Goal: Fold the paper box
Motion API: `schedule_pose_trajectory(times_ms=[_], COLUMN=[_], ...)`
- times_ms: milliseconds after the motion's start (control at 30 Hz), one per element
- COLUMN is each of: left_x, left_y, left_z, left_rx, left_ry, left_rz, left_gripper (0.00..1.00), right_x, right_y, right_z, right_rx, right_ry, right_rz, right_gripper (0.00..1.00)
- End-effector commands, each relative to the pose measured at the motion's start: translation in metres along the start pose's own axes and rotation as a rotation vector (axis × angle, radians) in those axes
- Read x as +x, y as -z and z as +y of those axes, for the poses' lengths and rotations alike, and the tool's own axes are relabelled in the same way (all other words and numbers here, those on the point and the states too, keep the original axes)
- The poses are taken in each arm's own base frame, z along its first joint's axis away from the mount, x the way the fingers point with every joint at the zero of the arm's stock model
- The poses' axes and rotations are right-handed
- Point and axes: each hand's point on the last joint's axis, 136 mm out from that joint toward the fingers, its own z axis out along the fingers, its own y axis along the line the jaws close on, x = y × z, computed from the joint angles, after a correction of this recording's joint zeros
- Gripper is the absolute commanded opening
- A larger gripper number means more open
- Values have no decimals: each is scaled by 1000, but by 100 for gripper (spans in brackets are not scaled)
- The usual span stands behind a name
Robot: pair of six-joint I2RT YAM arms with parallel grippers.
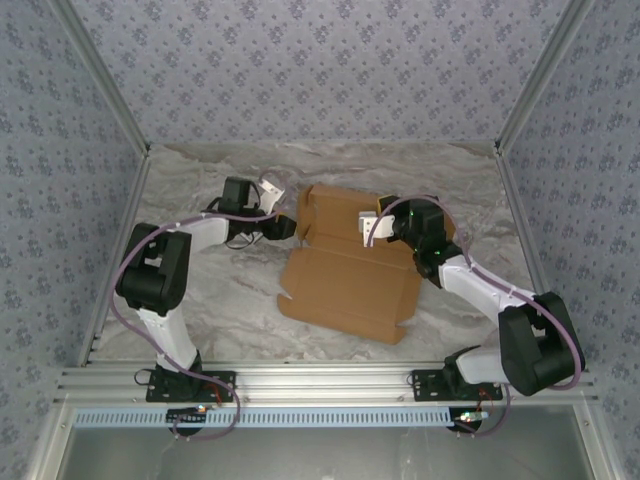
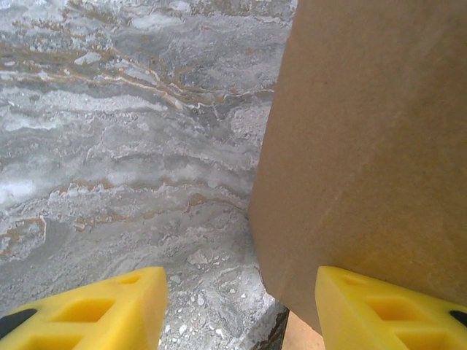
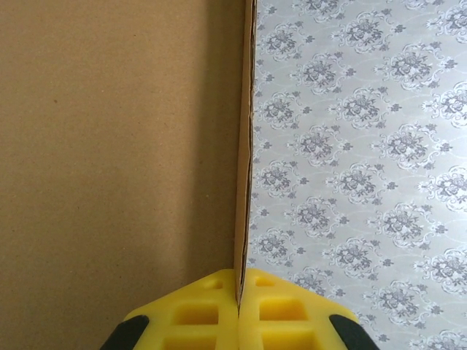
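The box lay near the middle of the table, a tan cardboard sheet mostly flat, with its wide panel toward you and its far flaps partly raised. Your right gripper sat at the far right part of the sheet. From its wrist you saw the right gripper pinched tight on a thin cardboard edge, the yellow fingers pressed together with the edge between them. That panel of the box ran straight up from the tips and filled the left side, and the patterned wall stood behind on the right. Your left gripper was at the sheet's far left edge. From its wrist, the left gripper stood about half open, with bare marbled table showing between the fingers. A flap of the box rose just beyond the right finger; you could not tell whether the finger touched it. Both arms reached in from the near edge.
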Motion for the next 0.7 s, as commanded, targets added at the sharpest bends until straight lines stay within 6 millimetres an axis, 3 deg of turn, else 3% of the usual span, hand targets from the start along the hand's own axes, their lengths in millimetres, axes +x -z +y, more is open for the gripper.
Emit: schedule_pose_trajectory(times_ms=[0,267,667], left_x=[-26,-37,-30], left_y=[8,7,3], left_z=[-16,-25,-31], left_rx=[47,116,138], left_ry=[-117,-143,-149], left_rz=[-95,-125,-95], left_gripper=[56,57,61], right_x=[-2,-3,-9], right_y=[4,8,1], right_z=[-7,-8,-9], right_rx=[29,11,14], right_ry=[52,60,57], right_rz=[7,4,-22], right_gripper=[0,0,0])
